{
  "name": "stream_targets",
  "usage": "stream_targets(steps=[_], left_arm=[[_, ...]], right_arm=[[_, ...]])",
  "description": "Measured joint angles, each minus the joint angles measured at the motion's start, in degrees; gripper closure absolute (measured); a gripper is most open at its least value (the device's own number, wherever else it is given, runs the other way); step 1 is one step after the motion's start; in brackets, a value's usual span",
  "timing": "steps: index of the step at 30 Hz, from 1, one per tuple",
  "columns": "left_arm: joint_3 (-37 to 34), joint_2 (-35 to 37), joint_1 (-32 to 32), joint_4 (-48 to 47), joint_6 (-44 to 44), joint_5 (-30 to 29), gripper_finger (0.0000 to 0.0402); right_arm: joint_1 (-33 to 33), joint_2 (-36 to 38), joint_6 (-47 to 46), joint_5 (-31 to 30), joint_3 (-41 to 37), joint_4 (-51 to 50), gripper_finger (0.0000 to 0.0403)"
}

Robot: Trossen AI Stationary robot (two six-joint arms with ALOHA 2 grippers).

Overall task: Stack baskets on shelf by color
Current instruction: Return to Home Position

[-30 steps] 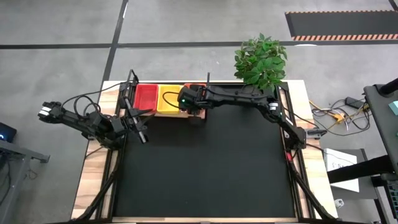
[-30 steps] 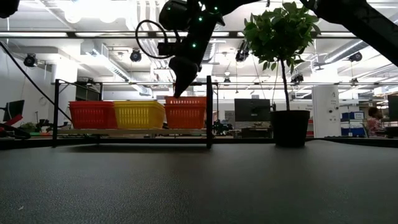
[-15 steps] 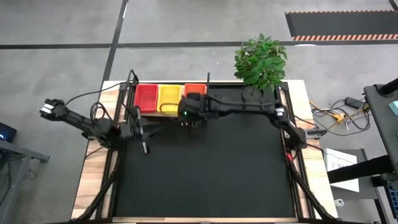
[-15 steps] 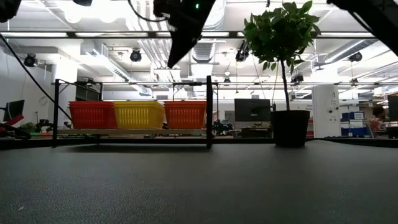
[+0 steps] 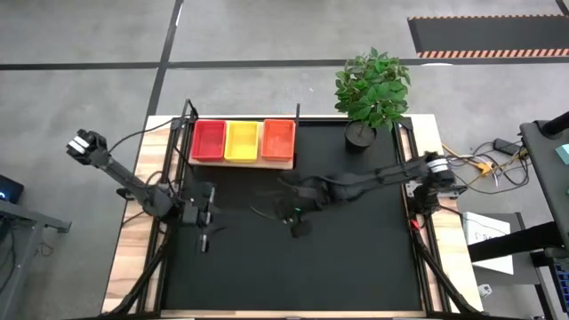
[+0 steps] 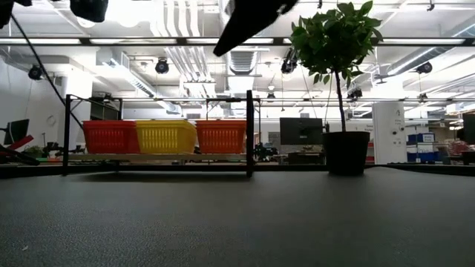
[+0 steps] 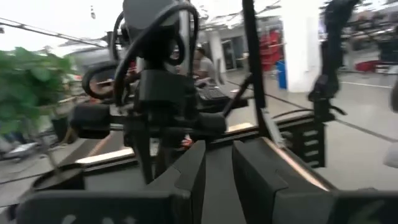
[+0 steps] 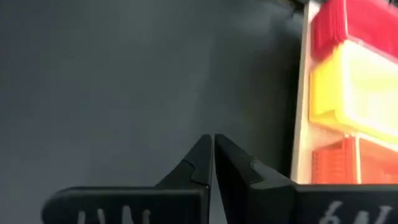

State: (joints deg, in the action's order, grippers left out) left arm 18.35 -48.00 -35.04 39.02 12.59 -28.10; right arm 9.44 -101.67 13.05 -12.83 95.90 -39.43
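Observation:
Red, yellow and orange baskets stand side by side on the light-wood shelf at the table's far left. The low view shows them in a row, red, yellow, orange. How many are nested in each I cannot tell. My right gripper hangs shut over the middle of the mat, away from the shelf, with nothing in it. My left gripper stands near the table's left edge, its fingers a little apart and empty.
A potted plant stands at the far edge, right of the shelf. The black mat covers most of the table. The shelf's dark frame post rises beside the orange basket. My right arm shows beyond my left gripper's fingers in the left wrist view.
My right gripper has drawn back from the orange basket on the shelf toward the table's near edge and a little right, rising out of the top of the low view. My left gripper has gone toward the near edge along the table's left side. The red and yellow baskets have stayed put; the orange one has sunk a little lower.

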Motion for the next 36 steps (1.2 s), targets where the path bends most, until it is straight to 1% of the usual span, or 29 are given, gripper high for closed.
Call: stream_targets(steps=[4,7,10,13,17,20,25,31,36], left_arm=[[0.0,-5.6,-2.5,3.2,-0.3,-0.1,0.0339],[0.0,-8.6,-3.4,2.9,-0.3,-0.1,0.0339],[0.0,-9.7,-3.4,1.6,-0.3,-0.2,0.0339],[0.0,-8.8,-3.3,-2.0,-0.3,-0.3,0.0339],[-0.5,-5.3,-3.2,-6.2,-1.1,-0.3,0.0339],[-2.3,-1.5,-1.8,-6.4,-1.2,-0.3,0.0339],[-7.6,6.3,2.5,-6.6,-1.8,-0.3,0.0339],[-13.3,16.4,7.0,-6.0,-1.8,-0.3,0.0339],[-17.7,23.1,7.8,-7.4,-0.4,-0.3,0.0339]], right_arm=[[1.7,8.0,2.1,0.0,-15.3,15.1,0.0394],[2.1,13.9,3.0,0.0,-25.7,24.9,0.0394],[1.9,19.4,4.1,2.8,-35.2,33.8,0.0394],[1.9,24.1,5.3,4.3,-43.9,44.0,0.0394],[1.9,29.7,6.6,4.3,-52.8,53.0,0.0394],[1.8,33.6,6.9,4.3,-57.6,55.9,0.0394],[1.2,39.1,8.9,4.3,-64.1,61.3,0.0394],[0.7,45.7,8.6,4.3,-70.1,62.4,0.0394],[0.7,51.2,7.6,4.3,-74.7,64.4,0.0394]])
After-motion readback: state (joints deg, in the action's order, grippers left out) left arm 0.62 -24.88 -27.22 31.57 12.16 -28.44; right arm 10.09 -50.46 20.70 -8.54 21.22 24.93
